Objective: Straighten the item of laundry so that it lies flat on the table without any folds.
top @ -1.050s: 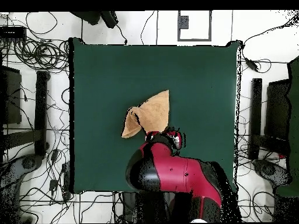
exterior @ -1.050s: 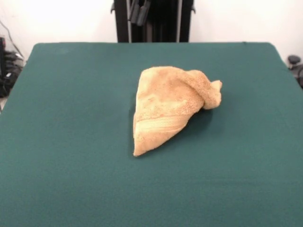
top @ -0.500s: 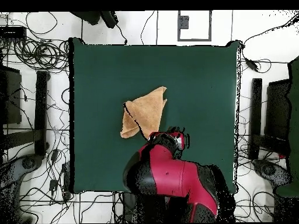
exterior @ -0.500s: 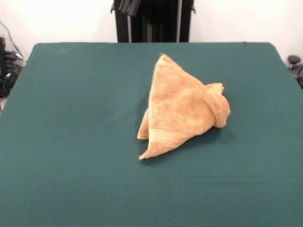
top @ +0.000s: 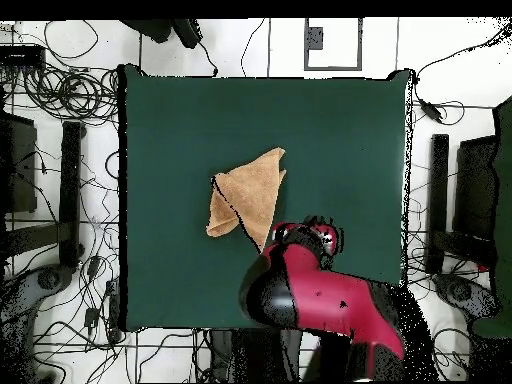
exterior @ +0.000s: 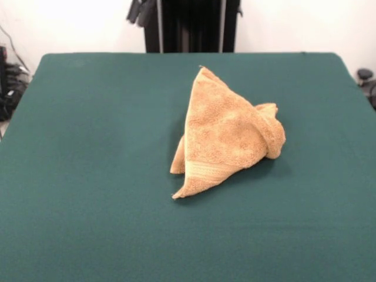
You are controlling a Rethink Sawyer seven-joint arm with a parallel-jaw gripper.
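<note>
Well below and clear of the hand [exterior: 141,10], whose opening I cannot tell, the tan-orange terry-cloth hand towel [exterior: 226,136] is lying bunched in a folded triangle mid-way across the dark green felt counter [exterior: 88,176], risking a multi-layer pinch that drags folds along.

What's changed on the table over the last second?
A second ago the towel lay lower, its top edge folded over. By half a second ago that edge had swung toward the table's far side, giving a taller peaked triangle; it has not shifted since. Overhead, the arm has slid rightward off the towel. The towel remains folded.
</note>
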